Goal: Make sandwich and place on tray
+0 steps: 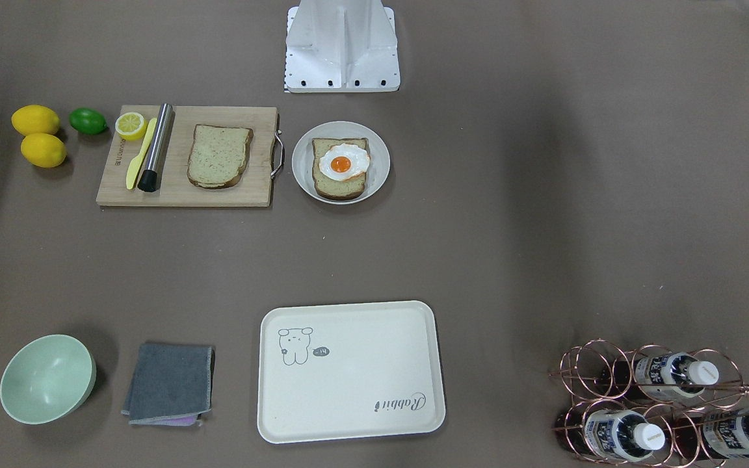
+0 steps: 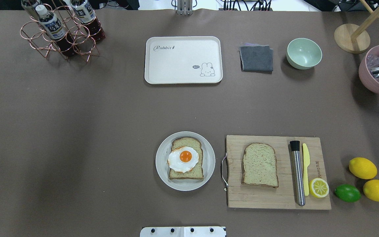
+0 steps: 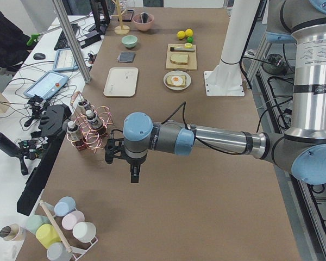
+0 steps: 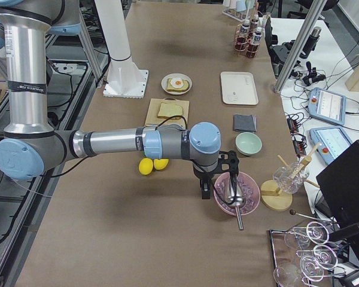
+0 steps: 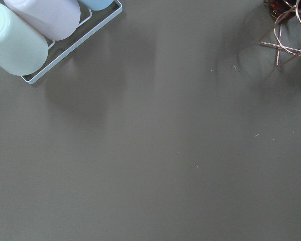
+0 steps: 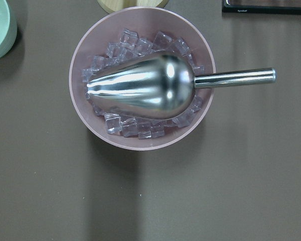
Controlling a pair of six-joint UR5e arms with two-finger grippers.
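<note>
Opening step: egg-topped toast (image 2: 186,159) on grey plate (image 2: 210,164), second slice (image 2: 259,164) on cutting board (image 2: 262,197), tray (image 2: 176,65) well apart. Next: capping egg with that slice. Left fingers (image 3: 133,176), right fingers (image 4: 203,192): released or clenched, cannot tell.

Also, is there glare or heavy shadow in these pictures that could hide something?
Right wrist view: bright glare streaks on the metal scoop, yet its shape is clear. Front-facing view: soft broad shadows on the table, darker at the left edge; the tray and the egg are evenly lit and sharp. Left wrist view: faint blurred shadows only, nothing hidden.
</note>
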